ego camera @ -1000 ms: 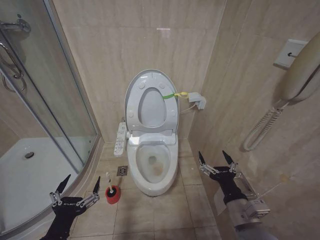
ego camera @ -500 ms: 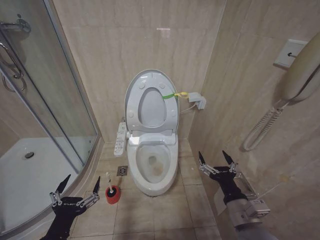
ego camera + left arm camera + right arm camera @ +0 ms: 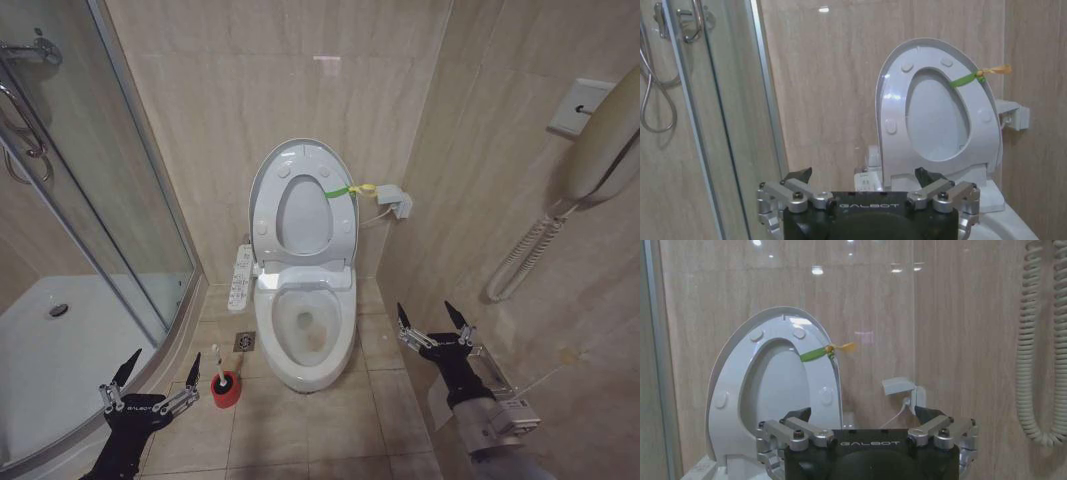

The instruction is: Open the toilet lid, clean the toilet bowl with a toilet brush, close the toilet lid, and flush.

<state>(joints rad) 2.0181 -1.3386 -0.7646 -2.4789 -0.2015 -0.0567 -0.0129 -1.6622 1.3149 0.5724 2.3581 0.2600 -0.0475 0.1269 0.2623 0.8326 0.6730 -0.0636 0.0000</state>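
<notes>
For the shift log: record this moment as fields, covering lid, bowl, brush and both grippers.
toilet lid: raised, upright against the back wall
toilet bowl: uncovered, water at the bottom
toilet brush: standing in its red holder on the floor, left of the bowl
left gripper: open, holding nothing, low beside the holder
right gripper: open, holding nothing, right of the bowl

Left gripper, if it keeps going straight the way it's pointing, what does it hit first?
Probably the back wall beside the raised toilet lid, ahead of the open left gripper; depth is unclear.
</notes>
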